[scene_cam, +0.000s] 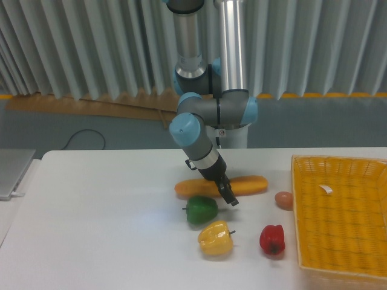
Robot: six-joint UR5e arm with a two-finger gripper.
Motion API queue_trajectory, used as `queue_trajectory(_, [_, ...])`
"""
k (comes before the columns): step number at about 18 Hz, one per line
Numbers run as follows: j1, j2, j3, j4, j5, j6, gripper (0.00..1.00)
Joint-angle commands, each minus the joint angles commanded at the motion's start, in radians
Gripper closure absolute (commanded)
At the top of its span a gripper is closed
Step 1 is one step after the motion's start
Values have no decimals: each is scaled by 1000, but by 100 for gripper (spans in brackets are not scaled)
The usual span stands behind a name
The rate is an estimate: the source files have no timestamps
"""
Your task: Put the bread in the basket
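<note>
The bread [251, 183], a long golden-orange loaf, lies flat on the white table, running left to right. My gripper [230, 197] reaches down in front of its middle, tilted, with the dark fingertips at the loaf's near edge. Only one dark finger outline shows, so the frame does not reveal how far apart the jaws are or whether they touch the loaf. The basket [344, 223], yellow-orange mesh with a small white tag, sits at the table's right side, well apart from the loaf.
A green pepper [201, 209] lies just below the loaf, close to the fingertips. A yellow pepper [216, 238] and a red pepper [272, 239] sit nearer the front. A small tan ball [283, 200] rests beside the basket's left rim. A grey slab [12, 172] lies at the far left.
</note>
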Motion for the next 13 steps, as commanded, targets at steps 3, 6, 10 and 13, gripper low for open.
queue_trajectory(3, [-9, 15, -5, -5, 0, -2, 0])
queue_trajectory(6, [-9, 41, -23, -6, -2, 2, 0])
queue_trajectory(10, [-12, 58, -46, -5, -2, 2, 0])
queue_trajectory(13, [-15, 58, -52, -3, -2, 0, 0])
